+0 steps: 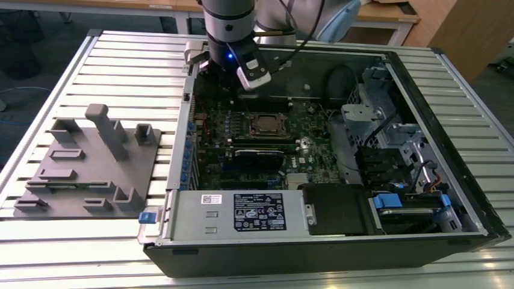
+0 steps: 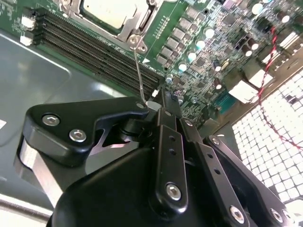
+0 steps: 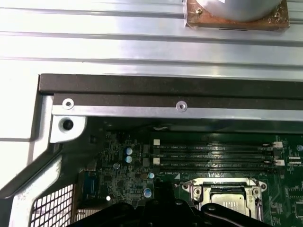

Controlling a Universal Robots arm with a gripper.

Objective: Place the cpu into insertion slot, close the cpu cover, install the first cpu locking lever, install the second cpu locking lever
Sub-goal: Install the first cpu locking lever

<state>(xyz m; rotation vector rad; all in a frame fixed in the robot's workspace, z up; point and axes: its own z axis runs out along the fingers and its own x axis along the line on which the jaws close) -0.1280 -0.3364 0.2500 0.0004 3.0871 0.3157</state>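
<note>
At the upper left of the second wrist view the cpu (image 2: 110, 10) sits in the insertion slot (image 2: 125, 33), while my gripper (image 2: 158, 100), clenched on only the tip of the locking lever (image 2: 138, 71), may, I think, let it slip and spring.

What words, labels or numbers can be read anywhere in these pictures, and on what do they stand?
Large label on the silver power-supply box: print too small to read.
Small white sticker beside it: too small.
Motherboard markings: blurred.
Nothing is legible.
</note>
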